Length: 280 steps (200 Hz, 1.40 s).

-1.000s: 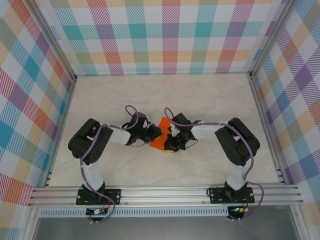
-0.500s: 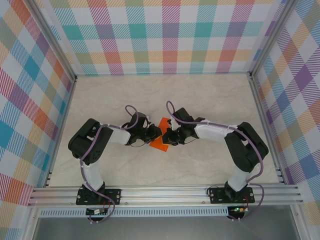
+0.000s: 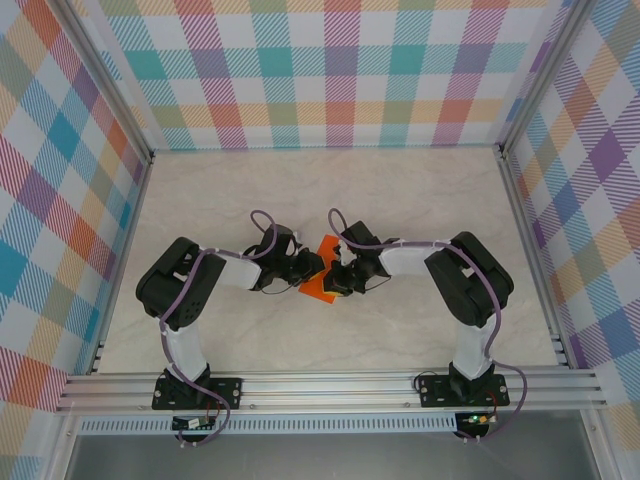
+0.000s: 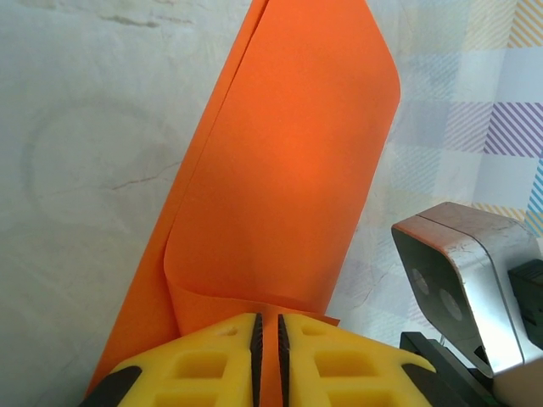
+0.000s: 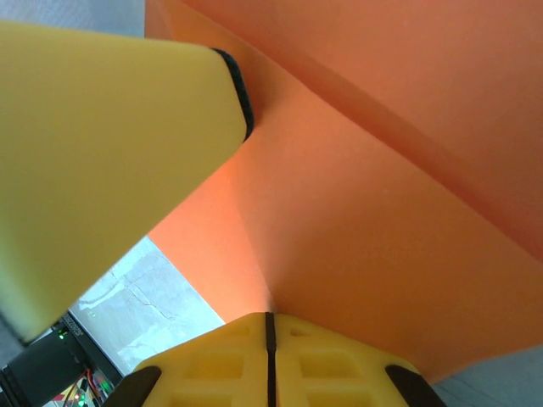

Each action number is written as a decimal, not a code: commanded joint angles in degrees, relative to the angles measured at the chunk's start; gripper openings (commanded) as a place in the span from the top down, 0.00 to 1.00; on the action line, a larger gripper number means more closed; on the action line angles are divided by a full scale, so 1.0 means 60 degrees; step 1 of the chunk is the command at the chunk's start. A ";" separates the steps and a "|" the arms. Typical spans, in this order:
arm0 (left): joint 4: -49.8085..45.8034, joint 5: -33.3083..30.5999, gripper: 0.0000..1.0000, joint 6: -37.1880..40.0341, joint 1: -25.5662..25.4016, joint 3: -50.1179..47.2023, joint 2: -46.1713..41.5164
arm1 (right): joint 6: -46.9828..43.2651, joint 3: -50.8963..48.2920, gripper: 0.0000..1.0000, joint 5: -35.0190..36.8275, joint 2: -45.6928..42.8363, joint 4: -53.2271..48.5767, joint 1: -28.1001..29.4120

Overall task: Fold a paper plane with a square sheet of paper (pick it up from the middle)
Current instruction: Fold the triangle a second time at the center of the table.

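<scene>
The orange square sheet of paper point(image 3: 322, 250) lies folded over on itself at the table's middle, and both grippers meet at it. My left gripper point(image 3: 311, 273) comes in from the left. In the left wrist view its yellow fingers point(image 4: 212, 356) are slightly open at the sheet's near edge point(image 4: 288, 170), with a thin strip of paper showing between the pads and the upper layer curling away. My right gripper point(image 3: 338, 276) comes in from the right. Its jaws point(image 5: 270, 320) are shut tight on a crease of the sheet point(image 5: 382, 237), next to a yellow finger of the left gripper point(image 5: 102, 153).
The pale marble tabletop point(image 3: 400, 200) stretches around the arms, with checked walls on three sides and an aluminium rail point(image 3: 330, 385) at the near edge. The right arm's silver camera block point(image 4: 462, 288) sits close beside the sheet in the left wrist view.
The right arm's elbow swung outward to the right, then came back in, and its gripper shifted slightly along the sheet. The left arm stayed in place at the paper.
</scene>
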 commanded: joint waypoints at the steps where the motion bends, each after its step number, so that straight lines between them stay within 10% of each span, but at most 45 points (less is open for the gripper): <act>1: -0.0610 -0.0042 0.80 0.0307 -0.0142 -0.0051 -0.0344 | 0.0112 -0.0549 0.92 0.0524 0.0460 -0.0413 0.0091; 96: -0.0637 0.0639 0.79 0.0360 -0.0304 0.0098 -0.0169 | 0.0159 -0.0432 1.00 0.0563 0.0504 -0.0340 0.0091; 280: -0.2510 -0.1686 0.83 0.1080 0.0295 0.1145 0.0403 | -0.0273 -0.0725 1.00 0.0696 0.0460 -0.0808 0.0091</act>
